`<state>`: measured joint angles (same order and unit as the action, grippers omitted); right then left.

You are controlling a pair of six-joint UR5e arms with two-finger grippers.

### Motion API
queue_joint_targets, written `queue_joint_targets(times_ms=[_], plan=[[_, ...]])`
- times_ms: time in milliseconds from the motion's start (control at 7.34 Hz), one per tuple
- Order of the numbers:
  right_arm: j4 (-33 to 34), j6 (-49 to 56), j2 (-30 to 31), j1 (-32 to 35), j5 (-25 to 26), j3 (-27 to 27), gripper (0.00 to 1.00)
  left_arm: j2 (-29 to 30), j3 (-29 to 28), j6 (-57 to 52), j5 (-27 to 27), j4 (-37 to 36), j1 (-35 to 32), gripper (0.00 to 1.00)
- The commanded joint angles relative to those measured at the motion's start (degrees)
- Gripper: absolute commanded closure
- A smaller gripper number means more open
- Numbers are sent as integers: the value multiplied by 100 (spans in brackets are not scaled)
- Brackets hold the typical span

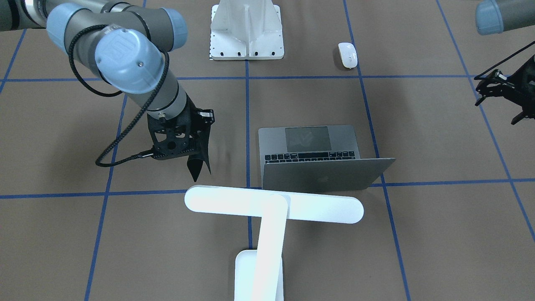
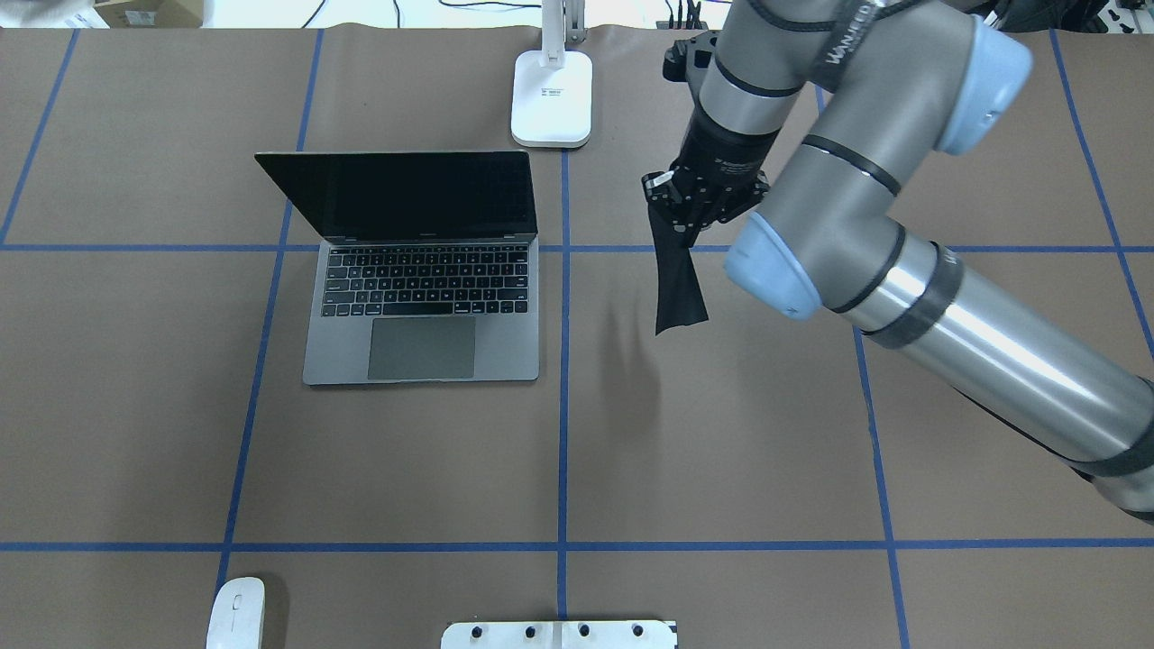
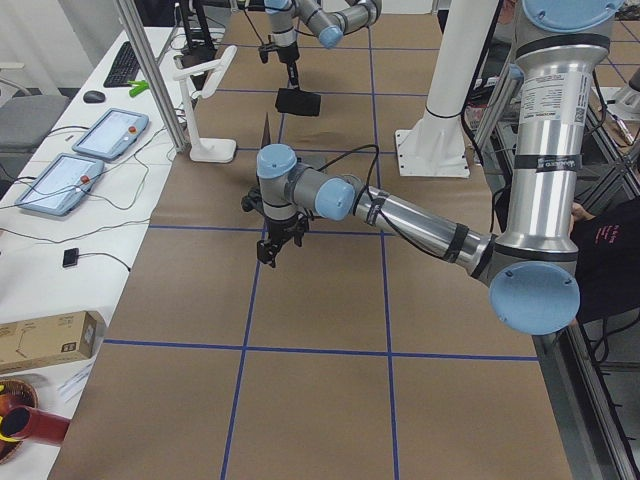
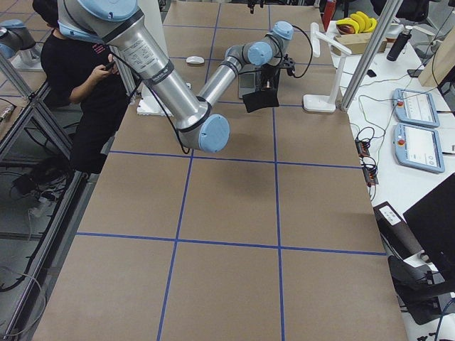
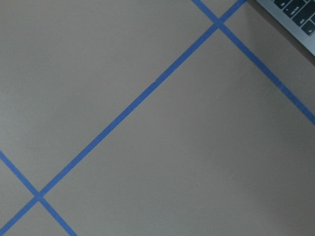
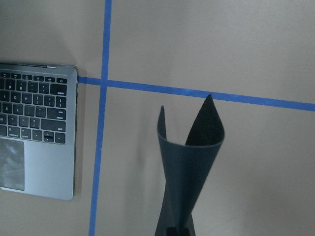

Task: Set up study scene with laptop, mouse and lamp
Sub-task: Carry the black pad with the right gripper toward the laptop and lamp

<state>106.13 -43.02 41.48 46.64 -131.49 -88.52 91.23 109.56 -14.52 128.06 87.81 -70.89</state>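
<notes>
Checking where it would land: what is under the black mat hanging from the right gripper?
Only bare brown table shows beneath the black mat; the laptop lies off to one side. The mat hides a narrow strip.

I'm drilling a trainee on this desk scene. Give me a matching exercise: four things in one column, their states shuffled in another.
Things:
1. laptop
2. mouse
3. lamp
4. black mat

States:
A. hangs curled from the right claw
B. lid open, screen dark
C. stands at the far edge of the table
D. lies flat near the robot's edge

Pairs: 1-B, 2-D, 3-C, 4-A
</notes>
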Motion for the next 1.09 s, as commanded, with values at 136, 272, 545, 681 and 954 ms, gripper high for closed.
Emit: queue_joint_targets(times_ms=[136, 272, 545, 681, 954], plan=[[365, 496, -518, -32, -8, 634, 89, 9, -137, 2, 0, 52, 5, 0], [365, 505, -483, -41, -8, 582, 89, 9, -137, 10, 0, 52, 5, 0], [374, 496, -492, -58, 10, 546, 85, 0, -137, 2, 0, 52, -3, 0], [313, 679, -413, -59, 62, 494, 1, 0, -128, -7, 0, 60, -3, 0], [321, 777, -342, -59, 62, 379, 1, 18, -128, 19, 0, 61, 5, 0]])
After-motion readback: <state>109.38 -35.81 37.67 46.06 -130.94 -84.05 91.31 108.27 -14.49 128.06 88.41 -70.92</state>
